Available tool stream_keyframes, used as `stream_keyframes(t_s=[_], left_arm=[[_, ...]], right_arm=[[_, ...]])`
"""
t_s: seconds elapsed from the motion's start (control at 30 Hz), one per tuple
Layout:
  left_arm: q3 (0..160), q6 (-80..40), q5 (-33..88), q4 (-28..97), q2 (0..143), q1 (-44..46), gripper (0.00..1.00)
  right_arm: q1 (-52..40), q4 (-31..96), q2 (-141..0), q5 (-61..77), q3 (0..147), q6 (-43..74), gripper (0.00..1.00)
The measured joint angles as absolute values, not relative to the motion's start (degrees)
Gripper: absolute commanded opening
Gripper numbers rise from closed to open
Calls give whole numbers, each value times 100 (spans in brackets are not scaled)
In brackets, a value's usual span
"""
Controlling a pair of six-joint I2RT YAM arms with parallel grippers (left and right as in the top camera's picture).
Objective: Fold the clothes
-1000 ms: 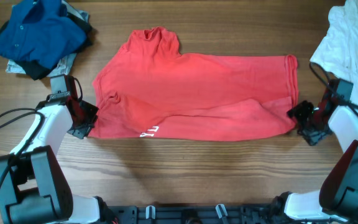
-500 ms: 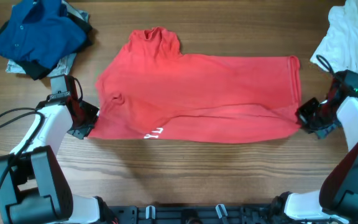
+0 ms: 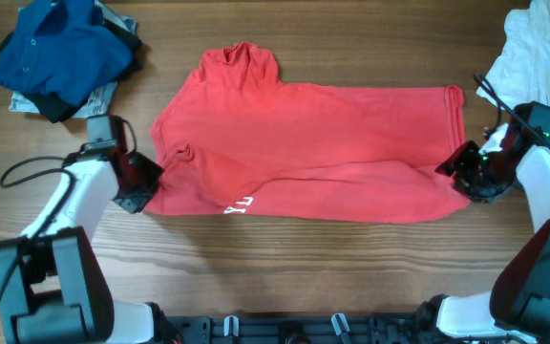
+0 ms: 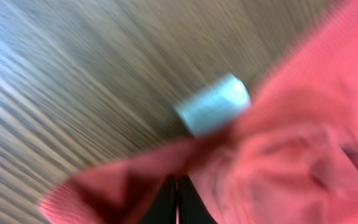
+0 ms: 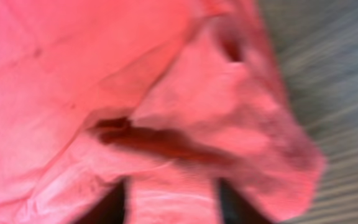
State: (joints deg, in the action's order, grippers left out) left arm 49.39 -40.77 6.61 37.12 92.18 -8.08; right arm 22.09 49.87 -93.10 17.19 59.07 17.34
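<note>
The red T-shirt (image 3: 304, 143) lies spread across the middle of the table, with white lettering (image 3: 239, 204) at its front edge. My left gripper (image 3: 146, 182) is at the shirt's left edge. In the left wrist view its fingers (image 4: 178, 199) are shut together on red cloth (image 4: 291, 143), beside a small pale thing (image 4: 213, 104). My right gripper (image 3: 454, 172) is at the shirt's right edge. In the right wrist view its fingers (image 5: 173, 202) stand partly apart with red cloth (image 5: 104, 74) lying between them.
The blue collared shirt (image 3: 55, 48) lies crumpled at the back left on top of other dark and patterned cloth (image 3: 98, 96). The long white garment (image 3: 533, 57) lies at the back right, close behind my right arm.
My left gripper has moved right, onto the shirt's left edge. My right gripper went right, then back left and slightly away onto the right edge. The shirt's right side shifted a little.
</note>
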Motion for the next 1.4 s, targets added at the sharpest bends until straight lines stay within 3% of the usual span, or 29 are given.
stream_keyframes(t_s=[0.1, 0.23, 0.27, 0.3, 0.37, 0.4, 0.47, 0.57, 0.6, 0.83, 1.1, 1.4], left_arm=[[5212, -3817, 718, 3754, 8595, -16, 4], [5343, -3723, 764, 3903, 8178, 1138, 4], [5343, -3710, 760, 3900, 8219, 1358, 4], [5341, -3710, 749, 3885, 8289, 1597, 11], [5341, -3712, 698, 3876, 8438, 1772, 21], [5343, -3669, 676, 3850, 8549, 1798, 32], [5341, -3669, 655, 3701, 8755, 1798, 39], [5347, -3336, 727, 2989, 8864, 1796, 63], [5398, -3192, 762, 2884, 8864, 1796, 63], [7266, -2849, 410, 2211, 9115, 1796, 61], [10062, -2810, 397, 2536, 12062, 1796, 59], [10370, -2814, 419, 1769, 13041, 1796, 55]], right_arm=[[1745, 4956, -9310, 1883, 5907, 1522, 7], [843, 4681, -9310, 1953, 5907, 1577, 18], [633, 4609, -9310, 1953, 5907, 1673, 33], [464, 4576, -9308, 1953, 5907, 1774, 44], [316, 4574, -9310, 1944, 5907, 1957, 53], [259, 4571, -9310, 1942, 5907, 2058, 59], [180, 4445, -9310, 1940, 5907, 2141, 56], [91, 4027, -9310, 1942, 5896, 2130, 73], [80, 3795, -9310, 1940, 5898, 2091, 75], [80, 3662, -9310, 1944, 6342, 2115, 77], [80, 4040, -9544, 1944, 6348, 2047, 79], [80, 4134, -9692, 1944, 6348, 1920, 79]])
